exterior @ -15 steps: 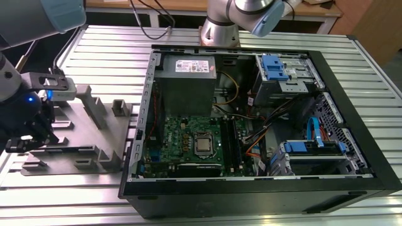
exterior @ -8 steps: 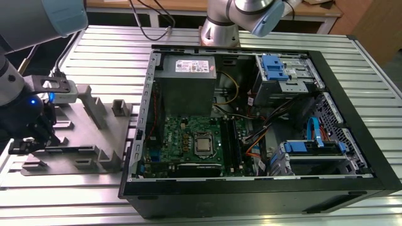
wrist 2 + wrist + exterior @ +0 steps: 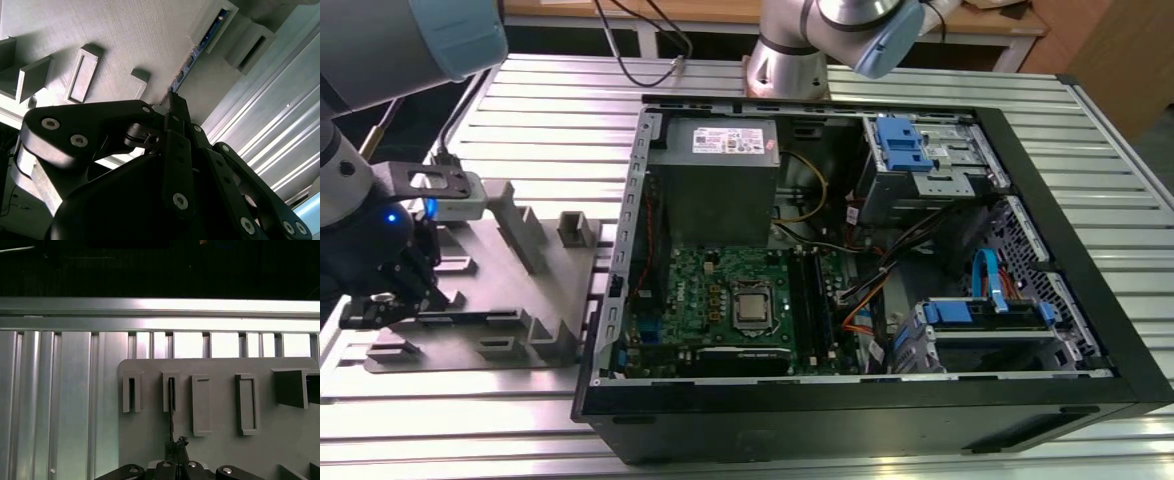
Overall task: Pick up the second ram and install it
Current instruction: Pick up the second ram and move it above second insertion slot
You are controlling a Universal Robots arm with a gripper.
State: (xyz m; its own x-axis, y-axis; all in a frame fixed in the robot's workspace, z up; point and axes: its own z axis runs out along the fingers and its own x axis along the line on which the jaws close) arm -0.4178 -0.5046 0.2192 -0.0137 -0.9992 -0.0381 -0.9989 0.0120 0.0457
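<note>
Arm reaches low at the exterior view's left, over grey plastic fixture block [image 3: 500, 250] on ribbed aluminium table [image 3: 520, 100]. Black hand [image 3: 176, 444] narrow, pinching thin dark second ram [image 3: 171, 405], which sits in a fixture holder.

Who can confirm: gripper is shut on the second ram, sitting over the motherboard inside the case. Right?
Not quite. The gripper is shut on the second ram, but over the grey fixture plate outside the case, at the exterior view's left, not over the motherboard. The exterior view shows this; in the first wrist view the ram stands in a fixture holder.
</note>
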